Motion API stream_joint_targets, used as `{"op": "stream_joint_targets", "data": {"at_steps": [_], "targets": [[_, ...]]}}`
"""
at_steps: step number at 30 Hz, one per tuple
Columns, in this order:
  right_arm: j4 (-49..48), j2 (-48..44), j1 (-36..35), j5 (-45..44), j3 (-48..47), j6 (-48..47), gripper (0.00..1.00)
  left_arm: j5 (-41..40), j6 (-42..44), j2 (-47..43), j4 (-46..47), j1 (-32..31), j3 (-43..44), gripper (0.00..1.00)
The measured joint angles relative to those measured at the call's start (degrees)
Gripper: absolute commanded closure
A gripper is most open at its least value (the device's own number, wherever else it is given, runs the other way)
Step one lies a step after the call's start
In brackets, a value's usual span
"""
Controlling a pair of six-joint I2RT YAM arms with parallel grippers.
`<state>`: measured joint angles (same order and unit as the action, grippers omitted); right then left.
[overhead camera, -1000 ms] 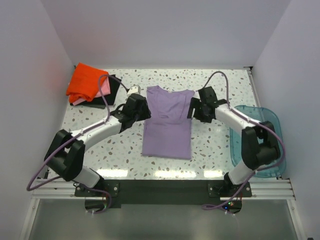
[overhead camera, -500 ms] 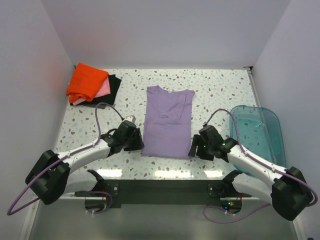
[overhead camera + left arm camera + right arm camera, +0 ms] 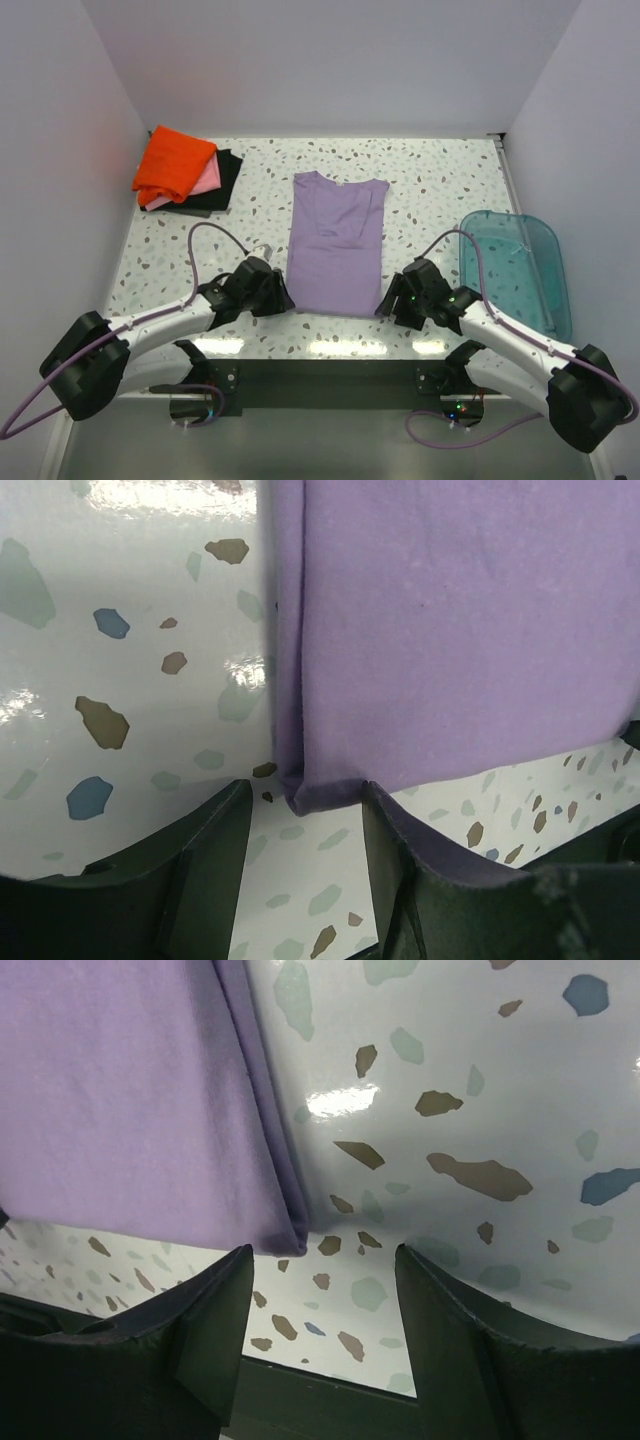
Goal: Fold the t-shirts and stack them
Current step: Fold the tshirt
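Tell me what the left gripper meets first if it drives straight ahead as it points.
The lavender t-shirt: its near hem corner lies right between the open fingertips of the left gripper. The table lies just beneath, so it might scrape that too.

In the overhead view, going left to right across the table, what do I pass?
stack of folded shirts → left gripper → lavender t-shirt → right gripper → teal bin

I find nothing I can read: no lettering, label, brand or number shows on the lavender t-shirt (image 3: 335, 250), the worktop (image 3: 440, 190) or elsewhere.
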<state>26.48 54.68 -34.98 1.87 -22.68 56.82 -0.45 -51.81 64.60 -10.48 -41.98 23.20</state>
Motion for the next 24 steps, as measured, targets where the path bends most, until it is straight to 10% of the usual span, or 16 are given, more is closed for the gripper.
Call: {"op": "stream_joint_targets", "data": {"at_steps": [16,24], "targets": [[-12.63,-0.68,0.0,3.5,6.6,9.42,0.67,1.97,-2.8,0.79,7.61,-0.04,-3.39,0.66],[-14.27,0.79,0.02,3.63,7.26,8.98,1.0,3.04,-2.47,2.03,9.55,-0.11,-4.13,1.0]]}}
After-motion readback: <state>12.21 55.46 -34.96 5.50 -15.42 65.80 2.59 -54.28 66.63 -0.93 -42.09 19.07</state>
